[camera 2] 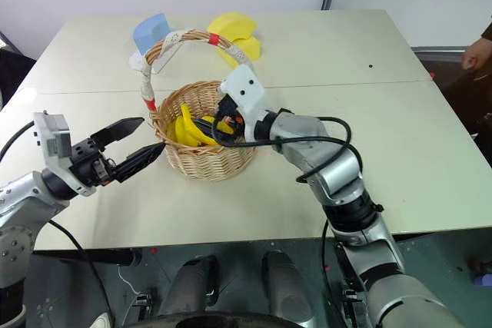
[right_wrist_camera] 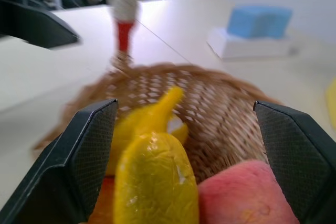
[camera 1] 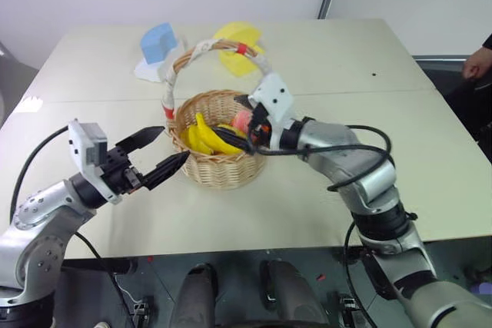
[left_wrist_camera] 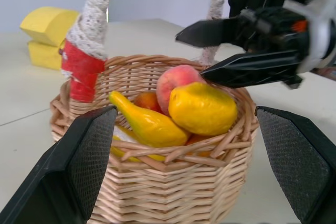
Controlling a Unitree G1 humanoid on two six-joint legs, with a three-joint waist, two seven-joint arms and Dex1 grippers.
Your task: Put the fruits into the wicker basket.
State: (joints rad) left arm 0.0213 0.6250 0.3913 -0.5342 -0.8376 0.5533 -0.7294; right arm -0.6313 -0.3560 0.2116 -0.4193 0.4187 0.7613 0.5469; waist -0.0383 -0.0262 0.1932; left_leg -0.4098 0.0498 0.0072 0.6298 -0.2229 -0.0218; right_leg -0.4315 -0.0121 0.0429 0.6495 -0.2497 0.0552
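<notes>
The wicker basket [camera 1: 219, 170] stands at the middle of the table, its arched handle [camera 1: 173, 74] wrapped in white with red bands. The pink-red peach [left_wrist_camera: 176, 77] and the yellow lemon [left_wrist_camera: 202, 108] lie inside it, beside yellow bananas [left_wrist_camera: 147, 124]. My right gripper [camera 1: 241, 120] hovers over the basket's right side, open, its fingers spread just above the lemon [right_wrist_camera: 152, 182] and peach [right_wrist_camera: 247, 192]. To the basket's left, my left gripper [camera 1: 171, 147] is open and points at the wicker wall, with nothing between its fingers.
A blue foam block [camera 1: 159, 40] on a white piece and a yellow foam shape [camera 1: 240, 40] sit behind the basket at the table's far side. A person's hand [camera 1: 478, 59] shows at the right edge, off the table.
</notes>
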